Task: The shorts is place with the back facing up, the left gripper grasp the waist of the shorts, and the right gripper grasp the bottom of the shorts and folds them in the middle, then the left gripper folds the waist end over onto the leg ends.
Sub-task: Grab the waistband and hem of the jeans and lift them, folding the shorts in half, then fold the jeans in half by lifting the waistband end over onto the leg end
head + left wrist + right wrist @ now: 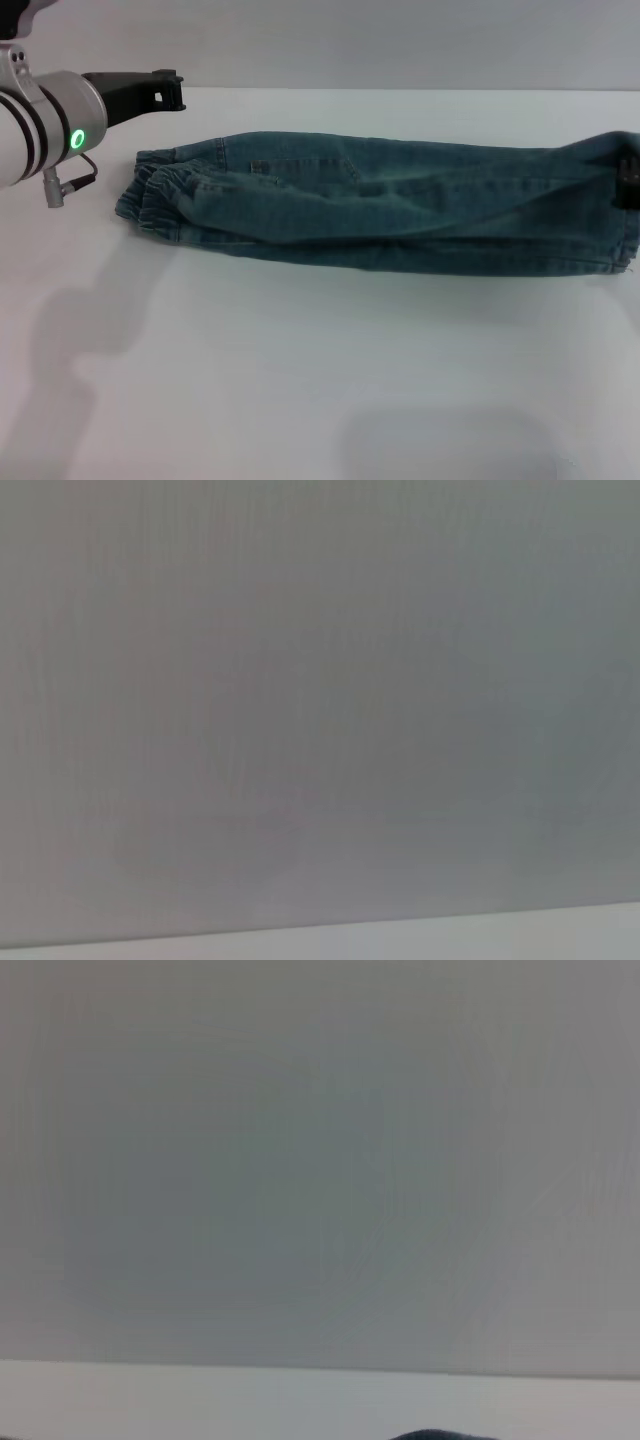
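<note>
The shorts [400, 215] lie on the white table [300, 380] as a long denim band, folded in half lengthwise, with a patch pocket [300, 165] facing up. The puckered waist of the shorts [155, 195] is at the left end. The bottom of the shorts [605, 210], the leg ends, reaches the right edge of the head view. My left gripper [170, 92] hovers behind and left of the waist, apart from the cloth. A black piece of my right gripper [629, 185] shows at the leg ends on the right edge. The left wrist view shows no shorts, the right one only a sliver at its bottom edge.
A grey wall [350, 40] rises behind the table's far edge. The left arm's shadow [70, 330] falls on the table at the front left. Both wrist views show mostly the grey wall [320, 700] and a thin strip of table [200, 1400].
</note>
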`<state>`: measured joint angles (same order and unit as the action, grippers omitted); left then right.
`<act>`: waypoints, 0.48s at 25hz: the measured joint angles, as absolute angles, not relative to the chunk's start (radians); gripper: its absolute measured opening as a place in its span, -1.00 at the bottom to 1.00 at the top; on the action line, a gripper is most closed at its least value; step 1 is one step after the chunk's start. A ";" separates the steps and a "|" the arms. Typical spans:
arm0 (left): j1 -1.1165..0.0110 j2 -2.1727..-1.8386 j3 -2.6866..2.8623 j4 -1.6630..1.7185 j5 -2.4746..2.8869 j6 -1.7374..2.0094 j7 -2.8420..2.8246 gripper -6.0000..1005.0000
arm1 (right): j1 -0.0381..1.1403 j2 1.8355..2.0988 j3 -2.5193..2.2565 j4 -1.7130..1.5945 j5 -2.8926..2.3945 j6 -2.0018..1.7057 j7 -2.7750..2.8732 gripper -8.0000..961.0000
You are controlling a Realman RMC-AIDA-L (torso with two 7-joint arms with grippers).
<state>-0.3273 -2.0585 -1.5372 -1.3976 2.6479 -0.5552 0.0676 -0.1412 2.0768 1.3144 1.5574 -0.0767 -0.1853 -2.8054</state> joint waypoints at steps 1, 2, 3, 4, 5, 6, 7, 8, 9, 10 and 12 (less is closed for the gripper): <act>-0.332 -2.059 -1.537 -1.392 2.648 -0.548 0.068 -0.97 | -0.118 2.076 1.331 1.529 -0.067 -0.172 -2.792 -0.84; -0.332 -2.059 -1.537 -1.392 2.648 -0.548 0.068 -0.97 | -0.106 2.075 1.340 1.515 -0.059 -0.171 -2.782 -0.84; -0.333 -2.059 -1.537 -1.391 2.648 -0.546 0.069 -0.97 | -0.093 2.074 1.352 1.498 -0.050 -0.171 -2.771 -0.83; -0.334 -2.059 -1.537 -1.390 2.648 -0.544 0.069 -0.97 | -0.093 2.074 1.352 1.498 -0.050 -0.171 -2.771 -0.83; -0.334 -2.059 -1.537 -1.390 2.648 -0.544 0.069 -0.97 | -0.077 2.073 1.364 1.477 -0.044 -0.170 -2.762 -0.83; -0.336 -2.059 -1.537 -1.390 2.648 -0.543 0.069 -0.97 | -0.052 2.073 1.379 1.444 -0.039 -0.170 -2.759 -0.83; -0.340 -2.059 -1.537 -1.387 2.648 -0.543 0.069 -0.97 | -0.052 2.073 1.379 1.444 -0.039 -0.170 -2.759 -0.83; -0.342 -2.059 -1.537 -1.386 2.648 -0.543 0.069 -0.97 | -0.038 2.074 1.383 1.428 -0.038 -0.172 -2.758 -0.83; -0.343 -2.058 -1.537 -1.385 2.648 -0.543 0.069 -0.97 | -0.027 2.074 1.386 1.415 -0.037 -0.173 -2.758 -0.83; -0.343 -2.058 -1.537 -1.385 2.648 -0.543 0.069 -0.97 | -0.013 2.074 1.387 1.400 -0.033 -0.175 -2.757 -0.83; -0.345 -2.058 -1.537 -1.382 2.648 -0.544 0.069 -0.97 | 0.006 2.074 1.388 1.374 -0.021 -0.173 -2.756 -0.83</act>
<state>-0.3447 -2.0575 -1.5370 -1.3816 2.6477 -0.5441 0.0691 0.0056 2.0740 1.3885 1.3744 -0.0211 -0.1735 -2.7562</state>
